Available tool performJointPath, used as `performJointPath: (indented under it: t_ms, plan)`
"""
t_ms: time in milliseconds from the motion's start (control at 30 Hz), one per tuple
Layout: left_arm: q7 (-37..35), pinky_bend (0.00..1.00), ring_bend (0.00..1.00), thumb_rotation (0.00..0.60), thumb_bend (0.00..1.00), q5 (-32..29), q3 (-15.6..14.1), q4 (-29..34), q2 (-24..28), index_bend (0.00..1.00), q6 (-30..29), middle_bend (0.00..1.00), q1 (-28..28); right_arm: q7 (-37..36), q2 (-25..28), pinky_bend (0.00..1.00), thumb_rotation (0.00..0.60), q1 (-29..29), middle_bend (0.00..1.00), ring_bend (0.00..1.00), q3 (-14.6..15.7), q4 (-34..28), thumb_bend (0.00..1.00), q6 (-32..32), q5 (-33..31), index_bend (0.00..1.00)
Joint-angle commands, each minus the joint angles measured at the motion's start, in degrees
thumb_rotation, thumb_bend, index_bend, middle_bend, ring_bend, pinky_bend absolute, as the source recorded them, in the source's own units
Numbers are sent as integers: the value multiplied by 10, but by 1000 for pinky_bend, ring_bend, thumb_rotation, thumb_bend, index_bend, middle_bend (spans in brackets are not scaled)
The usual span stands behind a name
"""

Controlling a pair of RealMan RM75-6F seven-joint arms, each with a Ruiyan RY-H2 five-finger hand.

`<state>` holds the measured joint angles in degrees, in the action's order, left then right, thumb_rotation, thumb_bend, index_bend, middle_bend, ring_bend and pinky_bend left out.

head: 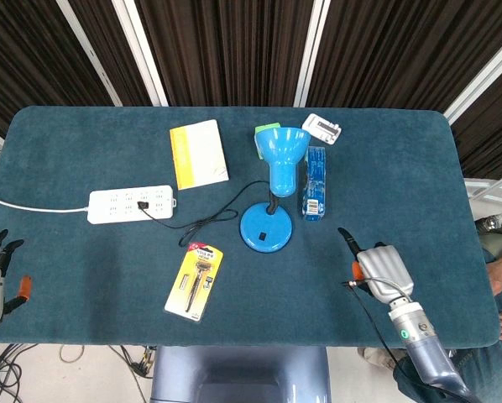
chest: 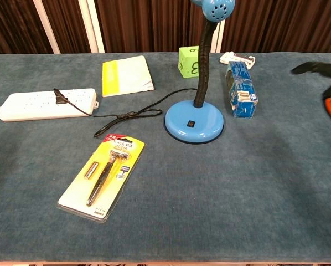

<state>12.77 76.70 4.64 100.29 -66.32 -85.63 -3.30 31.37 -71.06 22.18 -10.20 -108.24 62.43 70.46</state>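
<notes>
Razor pack [chest: 103, 176] header print, possibly "Schick", too small to read surely

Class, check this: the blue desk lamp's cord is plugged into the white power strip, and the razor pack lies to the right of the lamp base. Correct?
Not quite. The razor pack lies left of the lamp base, as the head view shows. The cord does run to the power strip.

power strip [head: 131, 204] | booklet [head: 198, 154] | razor pack [head: 195, 281] | green cube, perhaps [chest: 188, 60]
</notes>
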Motion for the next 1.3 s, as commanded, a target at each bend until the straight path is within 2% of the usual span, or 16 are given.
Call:
performJointPath:
  t_ms: [33, 267, 433, 667, 867, 1300]
  plan:
    - [0, 0, 0, 600, 447, 0, 0, 0, 0, 172, 0, 22, 0, 62, -45, 556, 600, 52, 716, 801, -18, 8, 866, -35, -73, 17]
    - [-5, 0, 0, 600, 447, -5, 2, 0, 2, 172, 2, 22, 0, 98, -89, 634, 600, 98, 752, 824, -24, 19, 886, -46, -143, 8]
    - [-9, 0, 0, 600, 447, -5, 2, 2, 5, 172, 4, 22, 0, 133, -129, 687, 600, 138, 752, 825, -17, 29, 889, -47, -186, 8]
    - [-8, 0, 0, 600, 447, -5, 1, 5, 6, 172, 5, 22, -1, 146, -149, 742, 600, 166, 752, 825, -13, 36, 889, -50, -230, 19]
    - [-9, 0, 0, 600, 447, -6, 1, 5, 6, 172, 4, 22, 0, 165, -179, 782, 600, 208, 752, 825, -18, 58, 889, -46, -297, 19]
    - [-10, 0, 0, 600, 447, -10, 1, 4, 6, 172, 6, 22, -1, 174, -212, 853, 600, 258, 752, 825, -13, 100, 888, -48, -363, 19]
